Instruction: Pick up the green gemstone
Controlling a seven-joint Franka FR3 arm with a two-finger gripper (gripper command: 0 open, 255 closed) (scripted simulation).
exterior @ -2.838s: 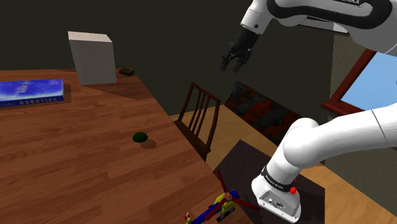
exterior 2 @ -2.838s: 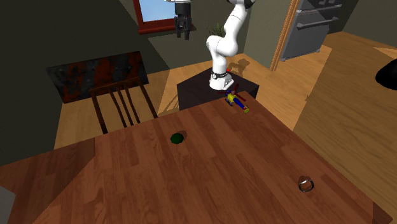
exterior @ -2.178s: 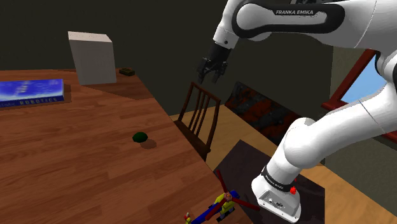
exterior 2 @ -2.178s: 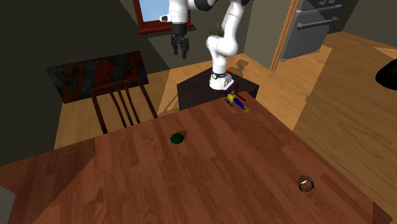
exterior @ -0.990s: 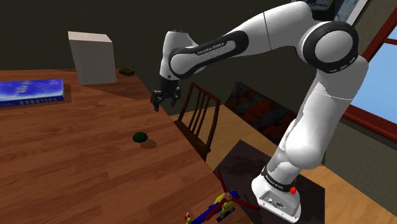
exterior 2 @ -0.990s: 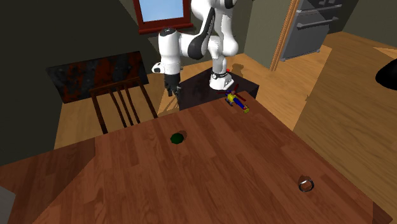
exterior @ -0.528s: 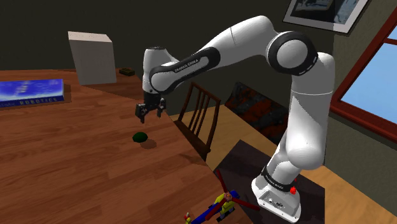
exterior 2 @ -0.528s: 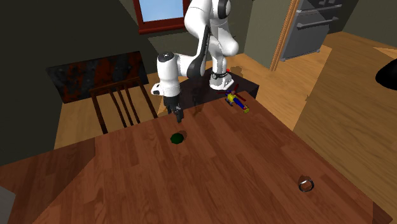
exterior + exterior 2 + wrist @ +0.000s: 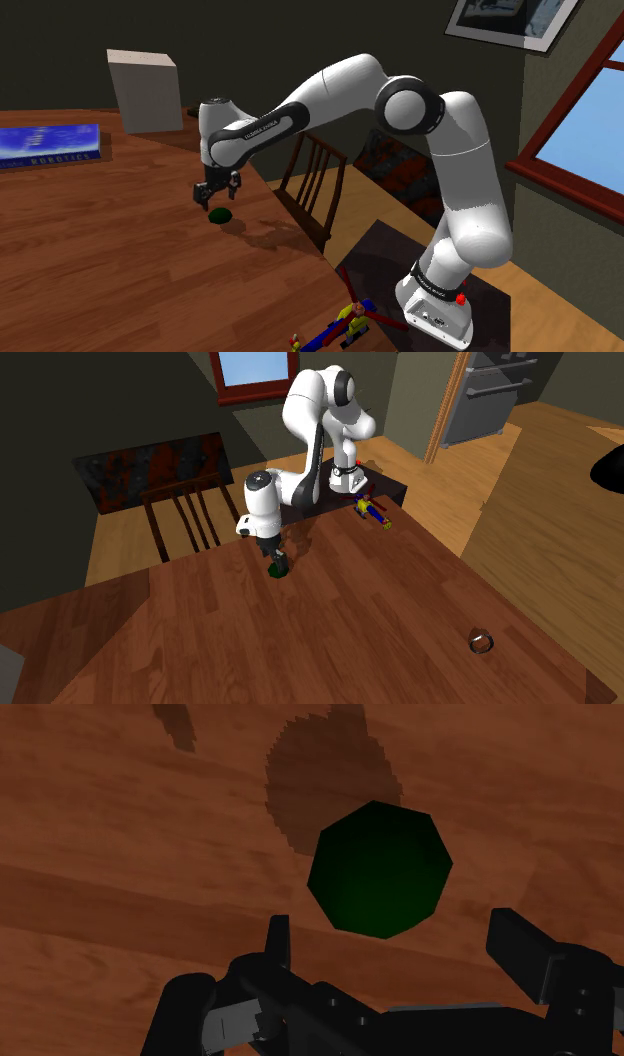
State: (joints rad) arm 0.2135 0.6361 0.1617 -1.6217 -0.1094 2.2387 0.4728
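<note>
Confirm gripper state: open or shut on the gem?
Open. In the wrist view the gripper's fingers stand apart, and the gem lies on the table ahead of them, untouched.

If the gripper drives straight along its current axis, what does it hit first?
Most likely the green gemstone: the open gripper points down at it, with the stone just ahead and roughly centred between the fingers. Past it lies the wooden table. The remaining gap is unclear.
</note>
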